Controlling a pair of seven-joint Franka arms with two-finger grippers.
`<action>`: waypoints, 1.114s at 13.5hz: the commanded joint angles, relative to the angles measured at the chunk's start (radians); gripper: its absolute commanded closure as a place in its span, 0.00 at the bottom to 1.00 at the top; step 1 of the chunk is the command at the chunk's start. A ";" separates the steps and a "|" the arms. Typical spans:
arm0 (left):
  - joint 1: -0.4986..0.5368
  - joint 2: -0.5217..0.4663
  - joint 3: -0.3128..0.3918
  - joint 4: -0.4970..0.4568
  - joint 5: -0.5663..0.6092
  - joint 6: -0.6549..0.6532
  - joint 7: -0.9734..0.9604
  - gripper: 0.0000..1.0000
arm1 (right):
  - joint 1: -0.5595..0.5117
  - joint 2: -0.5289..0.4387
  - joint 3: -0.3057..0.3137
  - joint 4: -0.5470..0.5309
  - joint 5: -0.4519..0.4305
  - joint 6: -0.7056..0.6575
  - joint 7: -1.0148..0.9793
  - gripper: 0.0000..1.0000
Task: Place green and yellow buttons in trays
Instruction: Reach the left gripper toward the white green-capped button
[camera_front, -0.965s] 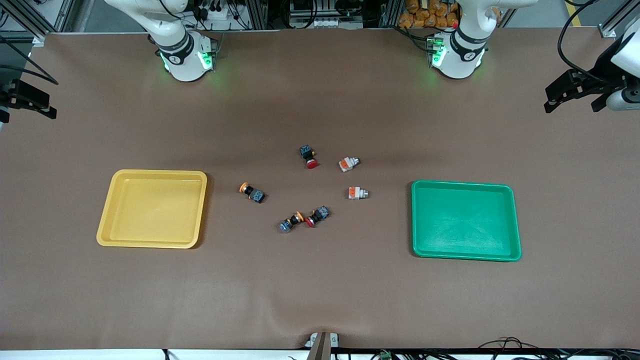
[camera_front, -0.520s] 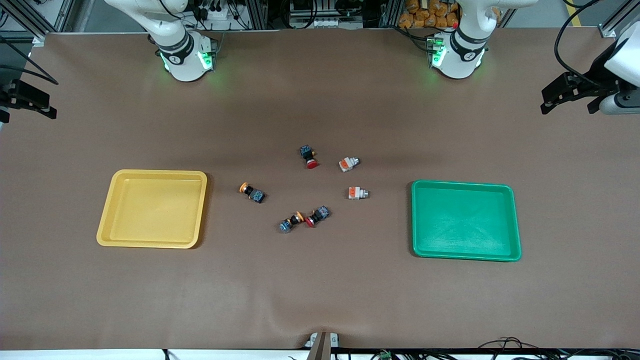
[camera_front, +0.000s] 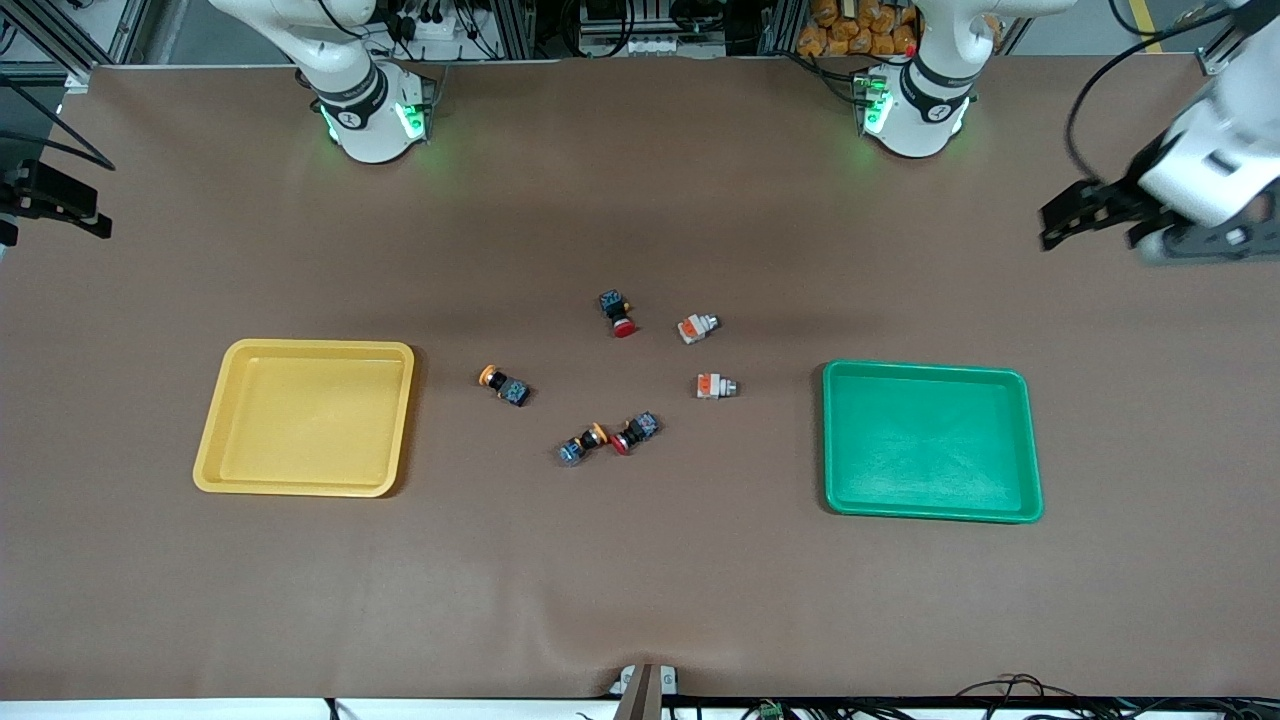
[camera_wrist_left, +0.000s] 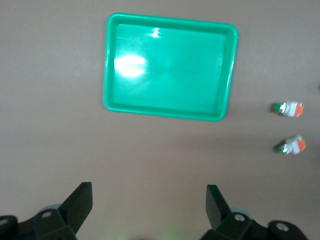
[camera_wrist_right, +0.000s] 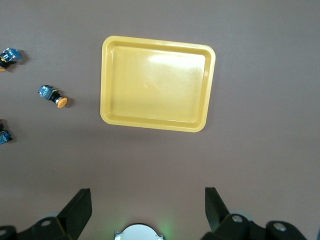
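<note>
Since these push-buttons look small, light, hard and apt to roll, I'd pinch a white-grey button (camera_front: 697, 327) across its squarish body; all lie mid-table between the yellow tray (camera_front: 304, 418) and green tray (camera_front: 931, 442). Left gripper (camera_wrist_left: 149, 206), above the table's left-arm end, and right gripper (camera_wrist_right: 148, 205), waiting high above the yellow tray's end, both gape wide, holding nothing

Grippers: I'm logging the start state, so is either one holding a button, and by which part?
Nothing is held. The left gripper and the right gripper are open and empty; all buttons lie on the table.

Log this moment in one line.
left claw: open, empty, at its table end | right claw: open, empty | yellow tray, green tray: empty | buttons: untouched
</note>
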 joint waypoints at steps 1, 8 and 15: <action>-0.006 0.007 -0.086 -0.125 -0.019 0.171 -0.136 0.00 | -0.029 0.023 0.018 0.012 0.013 -0.008 0.000 0.00; -0.016 0.309 -0.316 -0.142 -0.004 0.495 -0.523 0.00 | -0.031 0.041 0.018 0.013 0.000 -0.006 0.003 0.00; -0.133 0.565 -0.324 -0.124 0.146 0.767 -0.687 0.00 | -0.035 0.139 0.018 0.016 -0.013 0.021 -0.005 0.00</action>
